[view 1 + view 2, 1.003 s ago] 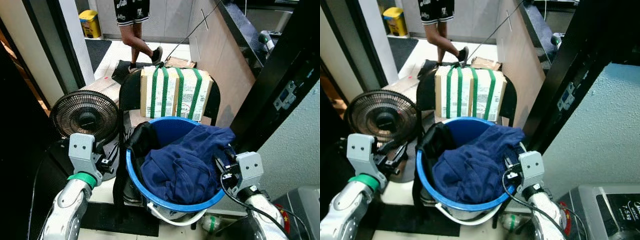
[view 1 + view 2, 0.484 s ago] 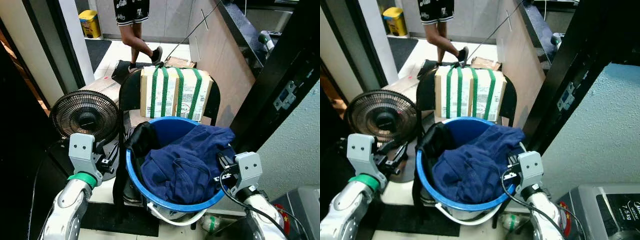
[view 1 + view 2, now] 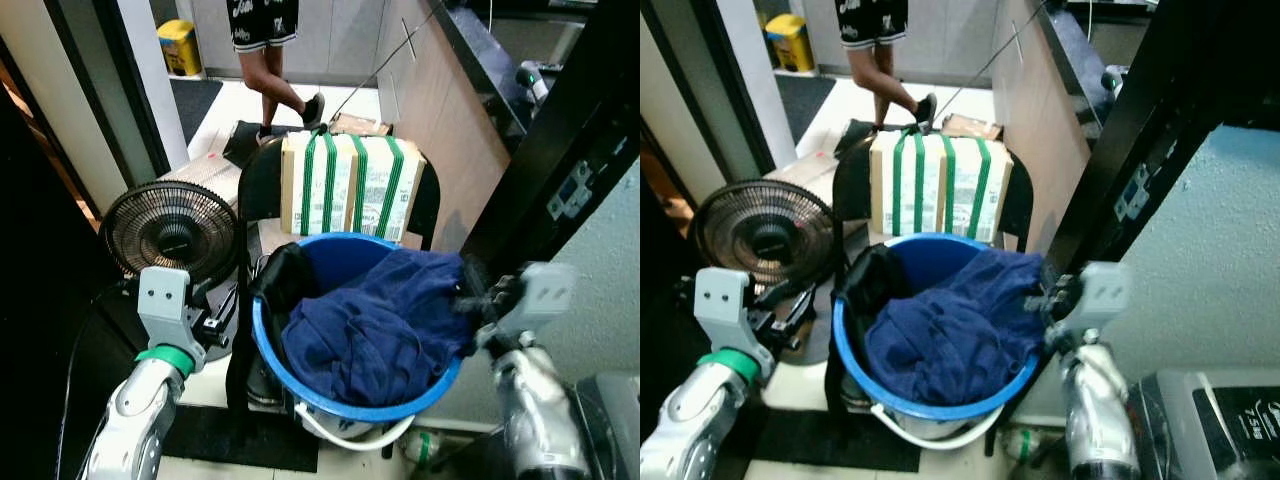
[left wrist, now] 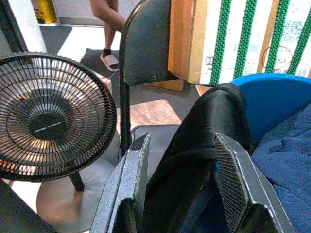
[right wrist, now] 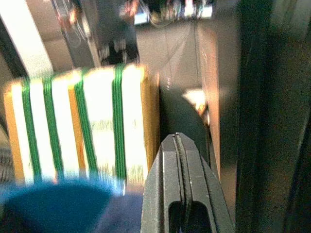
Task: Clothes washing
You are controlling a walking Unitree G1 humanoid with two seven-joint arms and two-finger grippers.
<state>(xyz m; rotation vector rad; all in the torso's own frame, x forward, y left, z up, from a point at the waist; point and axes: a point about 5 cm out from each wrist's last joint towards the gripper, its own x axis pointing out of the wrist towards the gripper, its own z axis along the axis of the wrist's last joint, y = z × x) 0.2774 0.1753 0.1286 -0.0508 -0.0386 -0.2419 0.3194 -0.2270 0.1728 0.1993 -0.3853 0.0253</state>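
Blue basin (image 3: 330, 404) on the black chair (image 3: 262, 180), heaped with navy clothes (image 3: 375, 325); a black garment (image 3: 283, 277) draped over its left rim. Right gripper (image 3: 475, 290) at the basin's right rim, raised clear of the navy cloth; fingers (image 5: 181, 187) pressed together in the wrist view, nothing seen between them. Left gripper (image 4: 180, 179) spread wide just beside the left rim, its fingers (image 4: 232, 182) framing the black garment, not closed on it. Behind the basin, a green-strapped carton (image 3: 350, 185) on the chair. To the left, a floor fan (image 3: 172, 230). Farther back, a person's legs (image 3: 275, 75) and a yellow bin (image 3: 181, 46).
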